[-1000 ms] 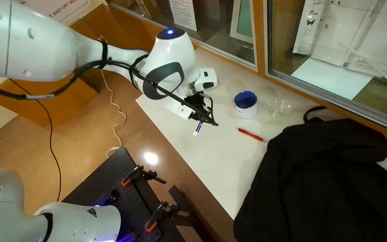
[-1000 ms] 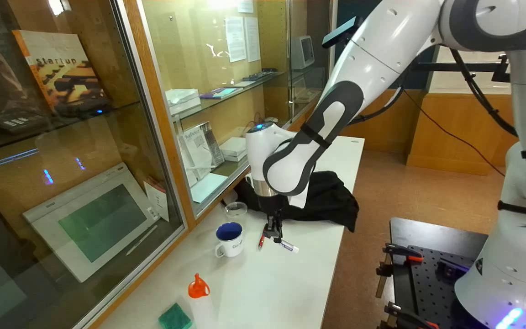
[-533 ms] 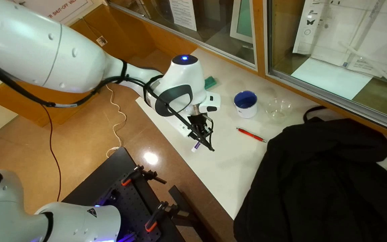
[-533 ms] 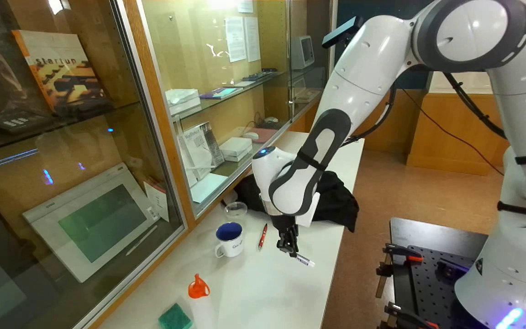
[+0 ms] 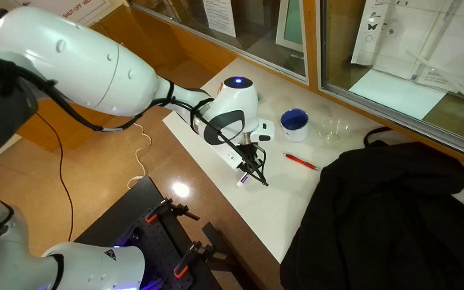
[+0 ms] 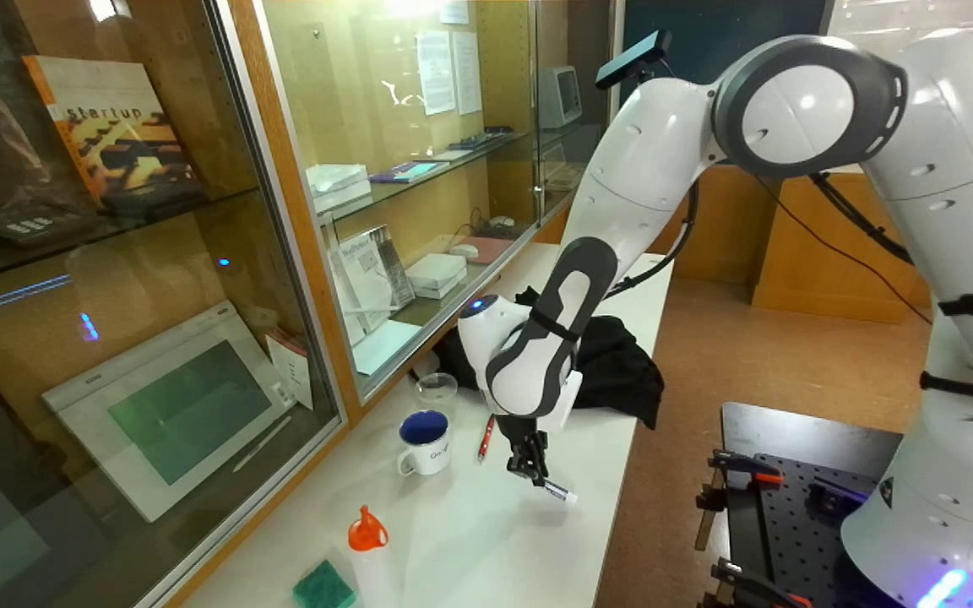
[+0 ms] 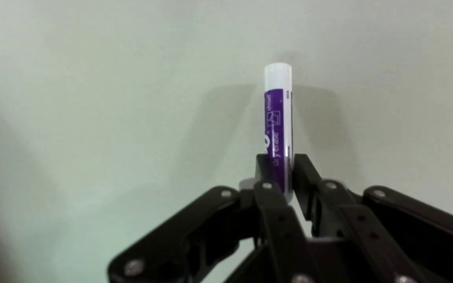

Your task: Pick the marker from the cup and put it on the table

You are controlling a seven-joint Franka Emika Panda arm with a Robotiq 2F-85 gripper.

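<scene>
Placing step, I reckon; claw (image 7: 280, 167) has the marker (image 7: 278, 114) pinched; next: ease down to the table (image 6: 478, 540), release.

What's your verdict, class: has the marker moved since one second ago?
Yes: in both exterior views, the marker has shifted down the picture, away from the unmoved cup.

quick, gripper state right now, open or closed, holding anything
Gripper: closed, holding the marker between its fingers.
</scene>
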